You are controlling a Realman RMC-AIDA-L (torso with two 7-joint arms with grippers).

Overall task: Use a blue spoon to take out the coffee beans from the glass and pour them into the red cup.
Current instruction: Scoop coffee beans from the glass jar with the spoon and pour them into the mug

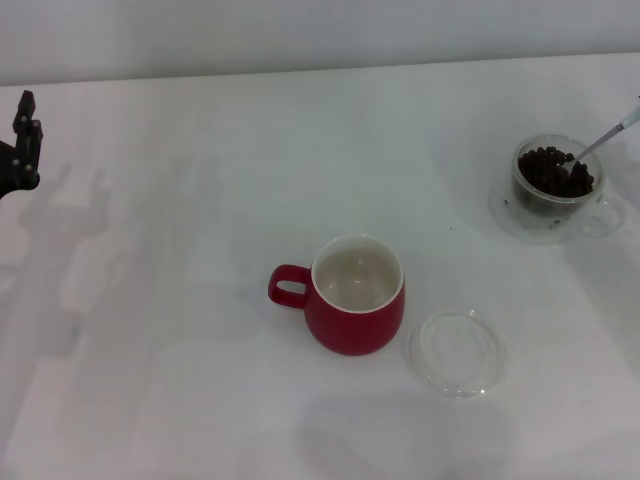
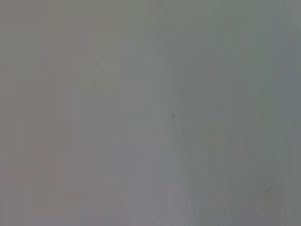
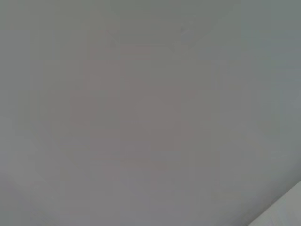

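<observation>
— Well, nearest us there's a flat clear dish (image 1: pixel 455 352) lying on the white bench (image 1: pixel 180 400), just beside the red cup (image 1: pixel 355 295). The cup stands upright, its loop handle toward the robot's left, white inside and no beans in it that I can see.

— And the beans?

— Farther back on the robot's right. The glass (image 1: pixel 555 185) sits on a clear saucer (image 1: pixel 520 222), well apart from the cup, with the coffee beans (image 1: pixel 553 172) heaped dark brown nearly to its rim. The blue spoon (image 1: pixel 605 138) is propped in the heap, metal neck slanting up, pale handle running off the edge of view.

— Who's holding it?

— Can't tell. The right hand isn't in sight. The left hand (image 1: pixel 22 145) hangs far off at the left edge, gripping nothing; whether it's parted or closed I can't make out.

— What might go wrong?

— The long carry, I'd say. A heaped, shallow spoon tilted on the way could shed beans onto the bench, and digging hard could nudge that light glass off its saucer.
</observation>
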